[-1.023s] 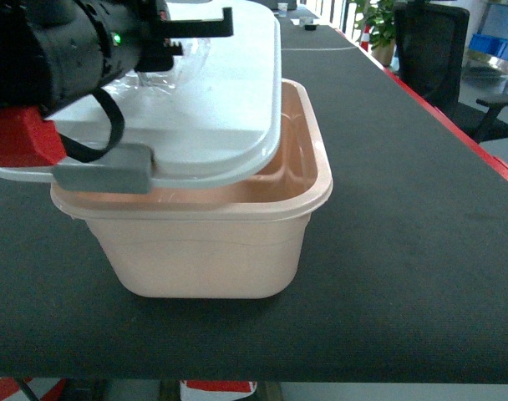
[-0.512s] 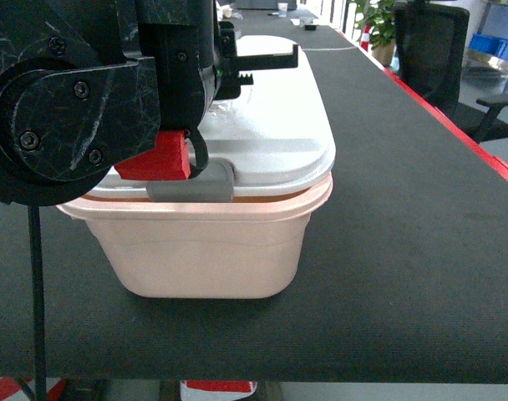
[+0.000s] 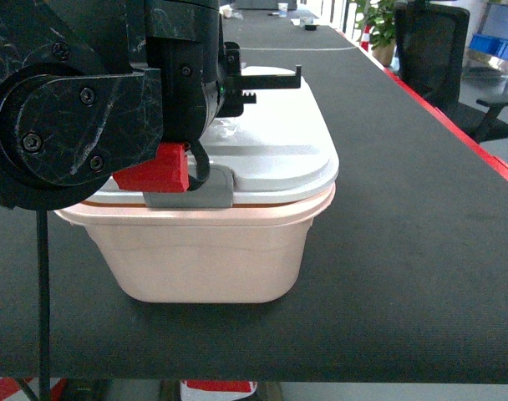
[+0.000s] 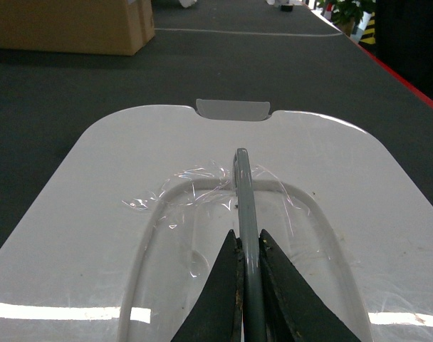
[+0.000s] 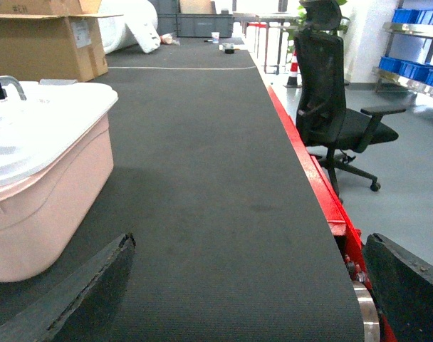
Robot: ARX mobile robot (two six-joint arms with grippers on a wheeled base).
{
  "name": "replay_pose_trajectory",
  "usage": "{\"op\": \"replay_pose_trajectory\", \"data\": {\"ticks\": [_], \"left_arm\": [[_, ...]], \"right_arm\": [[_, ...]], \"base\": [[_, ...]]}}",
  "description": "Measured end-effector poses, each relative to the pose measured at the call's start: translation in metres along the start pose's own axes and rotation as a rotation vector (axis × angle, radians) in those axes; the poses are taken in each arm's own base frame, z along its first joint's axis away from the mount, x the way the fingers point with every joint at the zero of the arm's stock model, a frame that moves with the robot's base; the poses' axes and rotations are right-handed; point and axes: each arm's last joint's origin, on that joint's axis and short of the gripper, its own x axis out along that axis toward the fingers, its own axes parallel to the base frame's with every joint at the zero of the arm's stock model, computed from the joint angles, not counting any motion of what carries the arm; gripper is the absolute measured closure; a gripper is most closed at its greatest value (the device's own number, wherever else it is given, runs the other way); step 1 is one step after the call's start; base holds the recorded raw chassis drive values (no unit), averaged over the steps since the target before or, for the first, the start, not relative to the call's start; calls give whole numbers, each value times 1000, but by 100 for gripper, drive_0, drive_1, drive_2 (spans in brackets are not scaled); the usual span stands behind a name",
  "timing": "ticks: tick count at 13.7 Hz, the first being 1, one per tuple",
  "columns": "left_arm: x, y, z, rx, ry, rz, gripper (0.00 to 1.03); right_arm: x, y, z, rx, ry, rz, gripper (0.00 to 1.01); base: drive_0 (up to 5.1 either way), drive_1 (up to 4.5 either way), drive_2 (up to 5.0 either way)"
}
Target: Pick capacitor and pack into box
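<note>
Two arms, one doing the work. Nearest the head camera, the left arm blocks most of the upper left; its left gripper point(image 4: 246, 285) has both jaws pinched together on the grey handle point(image 4: 241, 192) of the white lid point(image 3: 279, 150), seen clearly in the left wrist view.

Lid sits flat on the box point(image 3: 212, 251), the pale pink tub at the near edge of the dark table point(image 3: 404, 251). Grey latch point(image 3: 190, 190) hangs over the near rim, not obviously snapped down.

Handling guess: thin moulded plastic, light, walls flex, smooth sides slippery. The handle is the only sensible grip for the lid; for the tub itself, take the rolled rim. Loose clear film point(image 4: 195, 187) around the handle base could slip under the jaws.

Orientation: the box's long axis runs away from the robot, down the table's length; handle lies along the same axis, latch end towards us.

Right gripper point(image 5: 245, 285): jaws wide apart, empty, out of the head camera's view.

Farther back: cardboard carton point(image 4: 67, 25), office chair point(image 5: 330, 107). Capacitor not visible.
</note>
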Motion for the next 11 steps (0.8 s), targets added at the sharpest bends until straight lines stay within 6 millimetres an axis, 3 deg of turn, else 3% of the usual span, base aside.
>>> {"op": "replay_pose_trajectory", "data": {"ticks": [1,5,7,8,9,11], "left_arm": [[1,3,0,-9,-11,-9,98],[3,12,17,-33,-102,-39,44],[-4,23,61,-78,-201,-42,12],[-18,36,96,-119,-293,-41,5],[-34,51,114,-144,-359,-35,5],[-49,68,120,-150,-397,-16,5]], "right_arm": [[0,0,0,0,0,0,3],[0,0,0,0,0,0,3],[0,0,0,0,0,0,3],[0,0,0,0,0,0,3],[0,0,0,0,0,0,3],[0,0,0,0,0,0,3]], "base": [[0,0,0],[0,0,0],[0,0,0],[0,0,0],[0,0,0],[0,0,0]]}}
